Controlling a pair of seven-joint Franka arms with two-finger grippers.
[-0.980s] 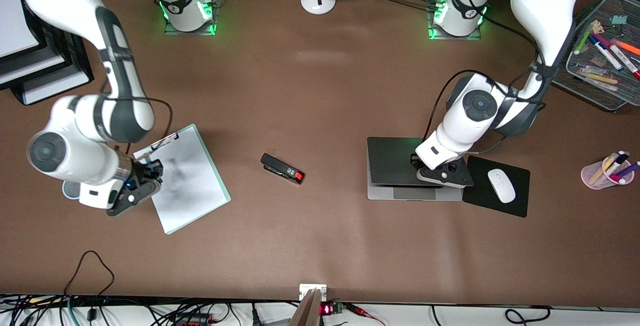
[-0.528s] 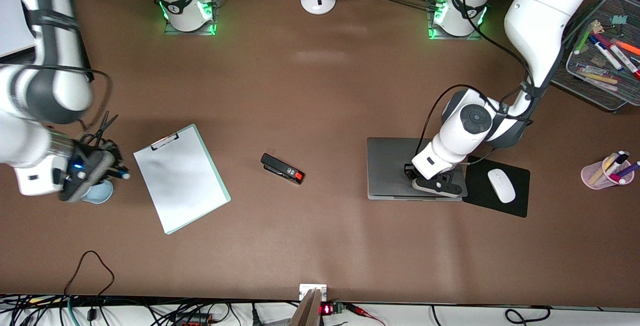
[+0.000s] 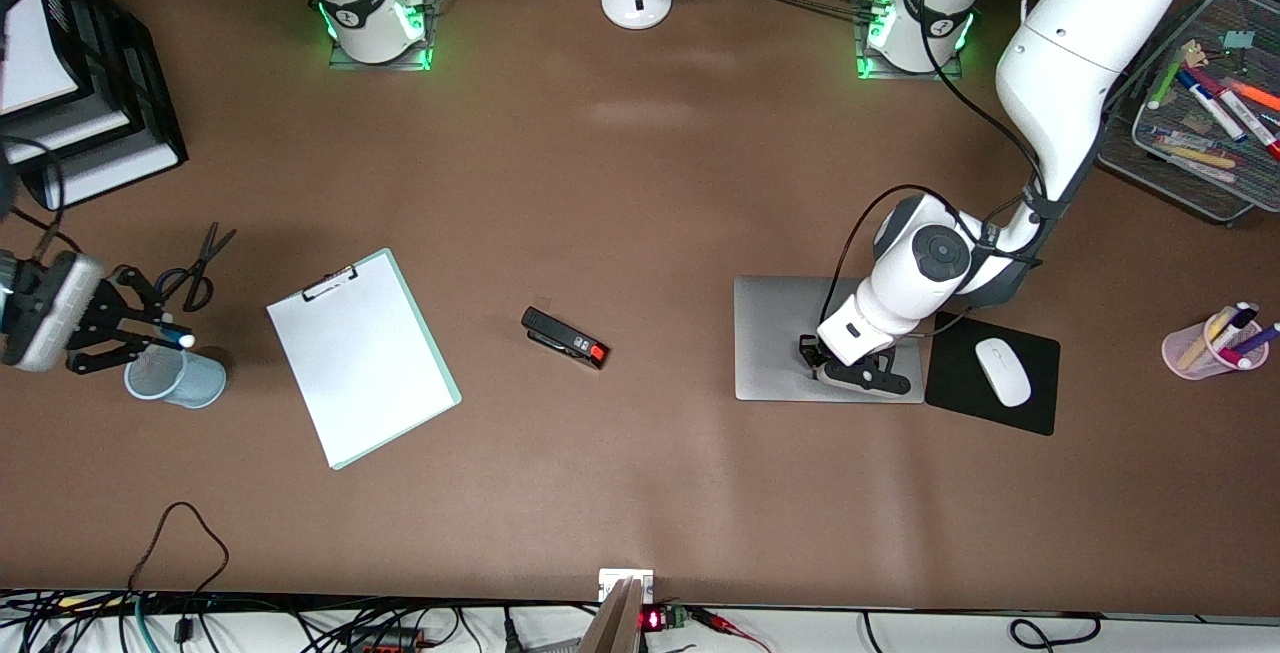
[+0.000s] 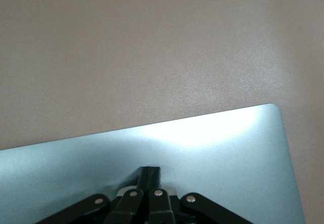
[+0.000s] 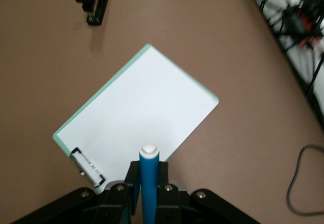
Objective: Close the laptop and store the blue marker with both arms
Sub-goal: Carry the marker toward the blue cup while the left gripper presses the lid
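The laptop [image 3: 785, 333] lies closed on the table, silver lid up. My left gripper [image 3: 858, 375] is shut and rests its fingertips on the lid near the front edge. In the left wrist view the shut gripper [image 4: 150, 172] touches the lid [image 4: 212, 143]. My right gripper [image 3: 150, 331] is shut on the blue marker [image 3: 176, 338] and holds it nearly upright over the light-blue mesh cup [image 3: 178, 380] at the right arm's end of the table. In the right wrist view the marker [image 5: 149, 183] sticks out between the fingers of the gripper [image 5: 148, 169], whitish end forward.
Scissors [image 3: 195, 268] lie beside the cup. A clipboard [image 3: 360, 358] and a black stapler [image 3: 565, 338] lie mid-table. A black mouse pad [image 3: 1040, 403] with a white mouse [image 3: 1003, 371] sits beside the laptop. A pink pen cup [image 3: 1200, 348], a mesh tray [image 3: 1185, 168] and letter trays [image 3: 100, 93] stand at the table's ends.
The laptop lid has gone down flat under my left gripper. My right gripper has carried the blue marker from the clipboard to over the mesh cup.
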